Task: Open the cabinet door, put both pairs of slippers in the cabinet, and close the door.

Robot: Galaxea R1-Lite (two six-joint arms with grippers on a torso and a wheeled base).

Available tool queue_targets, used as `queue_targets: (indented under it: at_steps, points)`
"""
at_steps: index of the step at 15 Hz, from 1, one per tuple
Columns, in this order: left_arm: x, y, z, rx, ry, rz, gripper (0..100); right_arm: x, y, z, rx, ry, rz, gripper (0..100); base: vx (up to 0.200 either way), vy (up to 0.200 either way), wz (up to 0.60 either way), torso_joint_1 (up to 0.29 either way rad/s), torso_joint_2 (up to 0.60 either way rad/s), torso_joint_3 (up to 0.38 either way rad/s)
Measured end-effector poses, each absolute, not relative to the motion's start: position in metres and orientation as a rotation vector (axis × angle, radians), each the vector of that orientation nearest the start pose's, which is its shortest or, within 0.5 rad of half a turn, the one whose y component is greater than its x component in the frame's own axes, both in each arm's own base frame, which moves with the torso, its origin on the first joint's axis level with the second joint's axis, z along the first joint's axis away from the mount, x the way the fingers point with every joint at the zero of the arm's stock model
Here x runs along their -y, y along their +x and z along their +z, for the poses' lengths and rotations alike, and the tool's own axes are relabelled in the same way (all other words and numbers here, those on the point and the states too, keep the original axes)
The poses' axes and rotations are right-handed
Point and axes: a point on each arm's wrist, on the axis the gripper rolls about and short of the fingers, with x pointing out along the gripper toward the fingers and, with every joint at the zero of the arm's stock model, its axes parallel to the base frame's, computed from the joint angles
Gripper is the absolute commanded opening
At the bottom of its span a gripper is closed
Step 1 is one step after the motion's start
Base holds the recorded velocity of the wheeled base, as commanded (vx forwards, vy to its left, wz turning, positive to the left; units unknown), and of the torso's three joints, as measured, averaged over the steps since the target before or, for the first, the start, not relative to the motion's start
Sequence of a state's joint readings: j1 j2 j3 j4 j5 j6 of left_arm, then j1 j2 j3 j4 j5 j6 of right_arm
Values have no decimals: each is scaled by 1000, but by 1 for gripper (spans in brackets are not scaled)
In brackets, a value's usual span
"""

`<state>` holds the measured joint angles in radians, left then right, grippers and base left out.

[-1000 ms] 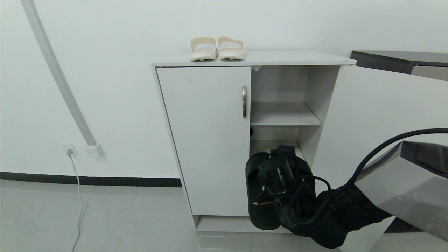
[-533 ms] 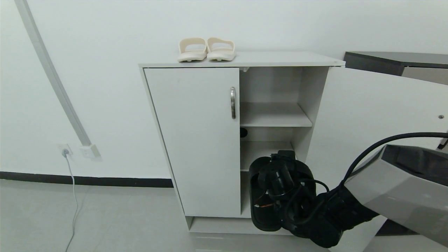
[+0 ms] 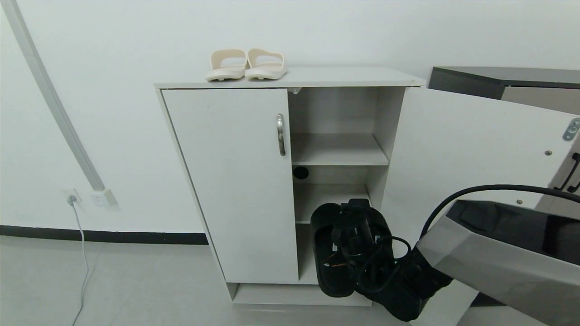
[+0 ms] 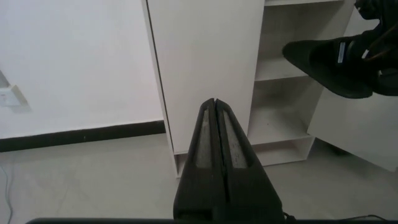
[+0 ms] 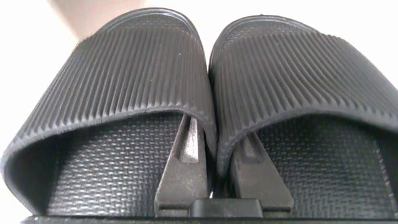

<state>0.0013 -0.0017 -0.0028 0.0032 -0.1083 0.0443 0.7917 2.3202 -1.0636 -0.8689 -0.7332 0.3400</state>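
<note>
- The black slippers [image 5: 124, 112] are pinched side by side in the right gripper [image 5: 219, 163]; one finger lies under each strap, and the two inner edges are clenched between them
- In the head view the black slippers [image 3: 328, 253] hang off the floor at the mouth of the lowest compartment in the cabinet's open right half; whether they have crossed its front edge cannot be told
- The beige slippers [image 3: 247, 64] sit as a pair on the cabinet [image 3: 353, 74] top, above the left door, toes towards the wall
- The left door [image 3: 231, 181] is shut, with its metal handle [image 3: 281, 135] on the inner edge; the right door [image 3: 462, 149] is swung wide open
- Inside, the upper shelf [image 3: 337, 151] and the middle shelf [image 3: 326, 199] are bare
- The left gripper [image 4: 214, 106] is clenched on nothing, its fingers pressed flat together; it hangs above the floor [image 4: 93, 180], facing the shut door
- A wall socket [image 3: 70, 198] with a plugged-in cable sits well left of the cabinet
</note>
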Motion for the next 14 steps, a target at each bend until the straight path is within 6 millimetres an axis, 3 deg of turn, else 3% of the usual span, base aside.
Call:
queue_targets:
  at_steps: [8,14]
  points:
    - [2,-23,76,5,46,-106,0,-292,308,14,-319,34,7,0,0,0,0,0,0,0]
    - [2,-23,76,4,45,-106,0,-292,309,8,-328,25,3,0,0,0,0,0,0,0]
